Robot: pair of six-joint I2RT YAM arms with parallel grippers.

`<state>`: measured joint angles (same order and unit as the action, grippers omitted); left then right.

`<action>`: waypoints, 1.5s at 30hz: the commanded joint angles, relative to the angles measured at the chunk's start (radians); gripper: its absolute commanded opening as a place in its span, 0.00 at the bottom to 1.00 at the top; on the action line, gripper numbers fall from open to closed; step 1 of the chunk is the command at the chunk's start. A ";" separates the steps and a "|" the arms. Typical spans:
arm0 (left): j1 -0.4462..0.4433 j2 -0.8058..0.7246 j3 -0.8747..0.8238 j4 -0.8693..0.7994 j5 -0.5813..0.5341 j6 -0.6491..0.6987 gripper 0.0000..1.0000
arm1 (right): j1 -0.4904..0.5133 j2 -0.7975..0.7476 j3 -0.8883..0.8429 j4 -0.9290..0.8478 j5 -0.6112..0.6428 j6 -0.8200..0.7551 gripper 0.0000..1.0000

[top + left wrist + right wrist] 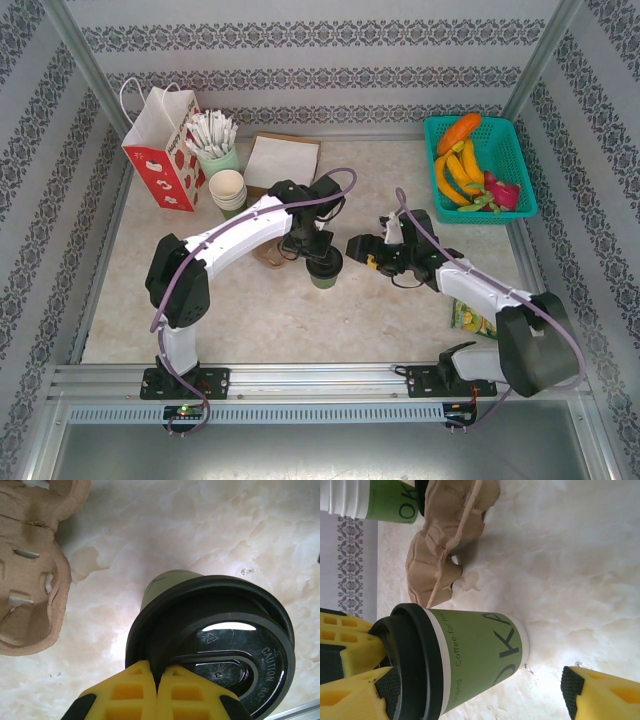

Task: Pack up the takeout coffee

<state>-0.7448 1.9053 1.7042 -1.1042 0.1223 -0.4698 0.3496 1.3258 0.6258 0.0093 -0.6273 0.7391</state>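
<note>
Top external: at 2 o'clock a teal basket [505, 145] holds bananas [455, 172] and other fruit. The takeout coffee [325, 272] stands at centre under the left gripper [318, 250]. Left wrist: yellow fingers [127, 692] pinch the black lid's rim, and the cup's base is hidden. Right wrist: the right gripper [475, 682] gapes wide, with the coffee between its cropped fingers.
</note>
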 commanded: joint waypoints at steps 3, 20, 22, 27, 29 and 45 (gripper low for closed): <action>-0.019 0.055 -0.042 -0.027 0.042 0.018 0.00 | 0.023 0.064 0.006 -0.018 -0.069 0.003 0.86; -0.016 0.042 0.058 -0.036 0.078 0.042 0.13 | 0.044 -0.032 0.059 -0.052 -0.059 -0.014 0.92; -0.016 0.043 0.056 -0.034 0.082 0.036 0.12 | 0.058 -0.016 0.069 -0.052 -0.051 -0.004 0.91; -0.015 0.041 0.057 -0.036 0.083 0.030 0.15 | 0.098 0.043 0.085 -0.043 -0.020 0.036 0.85; -0.013 0.035 0.058 -0.038 0.084 0.031 0.16 | 0.107 0.061 0.089 -0.060 -0.004 0.035 0.82; 0.027 -0.063 -0.001 0.030 0.173 0.035 0.22 | 0.155 0.106 0.167 -0.220 0.078 0.002 0.74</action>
<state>-0.7181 1.8965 1.7103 -1.1057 0.2306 -0.4450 0.4953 1.4082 0.7601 -0.1398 -0.5995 0.7673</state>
